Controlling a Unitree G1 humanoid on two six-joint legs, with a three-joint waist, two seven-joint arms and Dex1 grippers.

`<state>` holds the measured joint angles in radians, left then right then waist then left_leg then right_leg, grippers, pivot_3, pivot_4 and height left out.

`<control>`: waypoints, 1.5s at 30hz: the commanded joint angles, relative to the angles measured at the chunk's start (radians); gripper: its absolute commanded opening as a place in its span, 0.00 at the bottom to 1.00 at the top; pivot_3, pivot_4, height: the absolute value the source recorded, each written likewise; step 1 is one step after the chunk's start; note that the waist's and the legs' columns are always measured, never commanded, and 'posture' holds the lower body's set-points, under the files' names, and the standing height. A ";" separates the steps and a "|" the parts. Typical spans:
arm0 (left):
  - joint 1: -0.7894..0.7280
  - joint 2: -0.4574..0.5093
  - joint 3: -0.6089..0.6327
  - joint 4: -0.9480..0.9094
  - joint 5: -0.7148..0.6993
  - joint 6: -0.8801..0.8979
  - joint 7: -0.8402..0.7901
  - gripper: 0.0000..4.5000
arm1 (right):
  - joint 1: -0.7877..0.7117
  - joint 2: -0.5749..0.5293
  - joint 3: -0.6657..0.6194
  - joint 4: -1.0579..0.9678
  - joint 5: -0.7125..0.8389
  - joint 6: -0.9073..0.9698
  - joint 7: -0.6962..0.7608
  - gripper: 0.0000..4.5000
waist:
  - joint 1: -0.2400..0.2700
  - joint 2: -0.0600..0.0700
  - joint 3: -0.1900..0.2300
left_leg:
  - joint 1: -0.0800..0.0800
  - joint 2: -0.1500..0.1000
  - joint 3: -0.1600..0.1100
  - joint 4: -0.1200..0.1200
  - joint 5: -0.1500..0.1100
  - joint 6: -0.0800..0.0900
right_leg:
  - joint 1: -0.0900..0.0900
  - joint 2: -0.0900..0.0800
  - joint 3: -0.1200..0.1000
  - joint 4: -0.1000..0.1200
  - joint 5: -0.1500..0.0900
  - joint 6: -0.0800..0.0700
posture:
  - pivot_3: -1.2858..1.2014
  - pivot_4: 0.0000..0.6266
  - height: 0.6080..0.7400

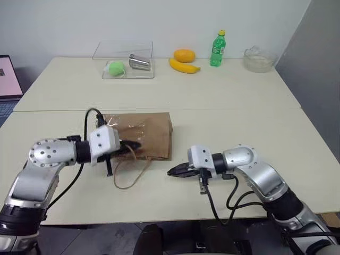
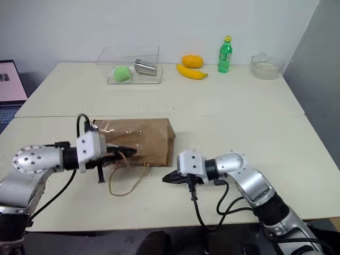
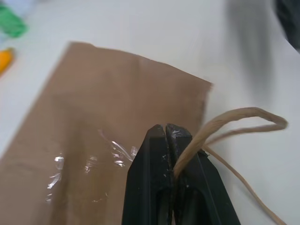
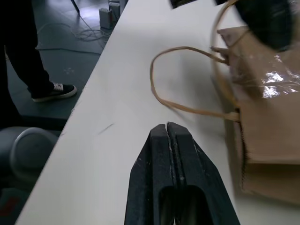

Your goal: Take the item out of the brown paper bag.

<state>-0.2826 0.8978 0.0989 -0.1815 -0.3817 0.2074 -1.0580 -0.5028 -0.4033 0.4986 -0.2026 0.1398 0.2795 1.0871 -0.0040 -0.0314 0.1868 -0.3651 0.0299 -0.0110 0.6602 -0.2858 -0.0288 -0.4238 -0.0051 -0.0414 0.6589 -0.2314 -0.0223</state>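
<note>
Pale and wide, the bench (image 1: 223, 101) carries the brown paper bag (image 1: 146, 133) lying flat near its front edge, mouth end toward the robot, with its tan cord handles (image 1: 130, 175) trailing out on the surface. The red item cannot be seen anywhere; I judge it is inside the bag, though the flattened paper shows no clear bulge.

The left claw (image 3: 174, 140) is pressed together on one cord handle, the cord running out from between its fingers in the left wrist view. The right claw (image 1: 178, 171) is also pressed together but pinches nothing; it hovers just above the bench, near the bag's front right corner, pointing toward the bag's mouth and the loose second handle (image 4: 187, 79).

The step in hand looks like opening the bag: one handle is secured and the mouth is not yet spread. The next move calls for lifting that handle up and away so the top layer of paper parts, then spreading the right claw and reaching in, or taking the other handle to pull the mouth wide.

Room is good. The bench around the bag is bare on both sides and behind it; the clear tray (image 1: 127, 61) with green ball (image 1: 116, 67) and metal cup (image 1: 139, 62), the orange fruit (image 1: 184, 54), banana (image 1: 184, 66), green bottle (image 1: 217, 49) and glass bowl (image 1: 258, 59) stand well apart along the far edge. The near edge is close, so a pulled bag could slide off toward the robot.
</note>
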 commanded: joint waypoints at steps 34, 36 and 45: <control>-0.195 -0.033 0.029 0.093 -0.041 0.144 0.033 0.00 | -0.299 0.255 0.262 0.522 -0.809 -0.718 -0.562 0.06 | -0.004 -0.002 -0.001 | 0.000 0.000 -0.003 0.001 0.000 0.000 | 0.000 -0.001 0.002 0.003 0.000 -0.001 | 0.52 0.24 1.00; -0.226 -0.043 0.024 0.102 -0.040 0.169 0.053 0.00 | -0.294 0.241 0.260 0.520 -0.819 -0.725 -0.565 0.00 | -0.003 -0.002 -0.001 | 0.000 0.000 -0.003 0.001 0.000 0.000 | 0.000 -0.001 0.002 0.003 0.000 -0.001 | 0.52 0.24 1.00; -0.477 -0.125 0.019 0.264 0.018 0.293 0.246 0.00 | -0.244 0.172 0.294 0.516 -0.910 -0.763 -0.608 0.00 | 0.002 -0.004 -0.002 | 0.000 -0.001 -0.002 0.002 0.000 0.000 | 0.000 0.000 0.002 0.003 0.000 -0.001 | 0.52 0.24 1.00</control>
<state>-0.6938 0.7681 0.0825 0.0665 -0.3757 0.4951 -0.8683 -0.7646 -0.2252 0.7690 0.3274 -0.7422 -0.4525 0.4863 -0.0025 -0.0349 0.1847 -0.3654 0.0287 -0.0133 0.6621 -0.2856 -0.0290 -0.4241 -0.0056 -0.0399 0.6617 -0.2311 -0.0230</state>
